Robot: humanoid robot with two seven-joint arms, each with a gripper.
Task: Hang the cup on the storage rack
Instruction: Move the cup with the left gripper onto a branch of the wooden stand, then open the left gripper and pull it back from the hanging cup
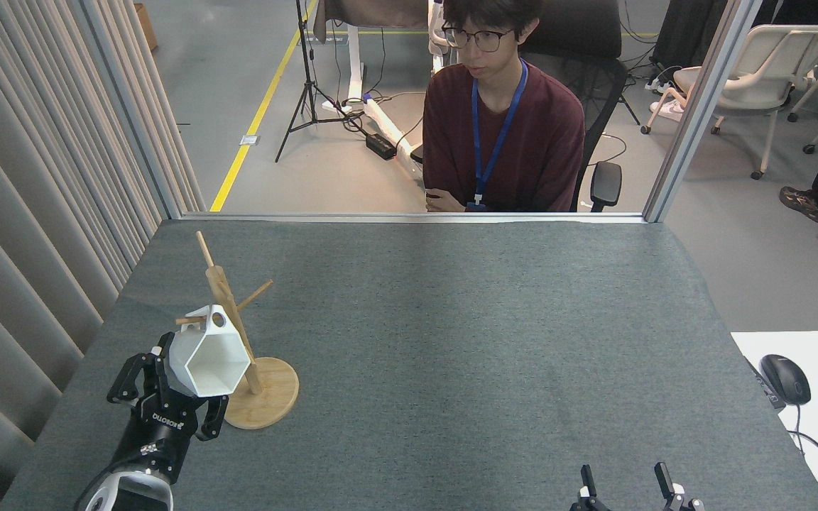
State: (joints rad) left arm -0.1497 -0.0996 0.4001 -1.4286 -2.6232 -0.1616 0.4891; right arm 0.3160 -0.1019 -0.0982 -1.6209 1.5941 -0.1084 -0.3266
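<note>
Head view: left gripper (180, 394) fingers pinch white cup (208, 358), held tilted vs storage rack (238, 341) post, low peg by its tab hole; right gripper (629, 486) fingers spread, btm edge.

The cup (208, 360) looks like matt white plastic with flat smooth facets, the storage rack (242, 355) is pale bare wood with a smooth finish, the table (451, 341) wears a rough grey-green felt-like cloth, and the left gripper (167, 397) is black with a slight sheen.
</note>
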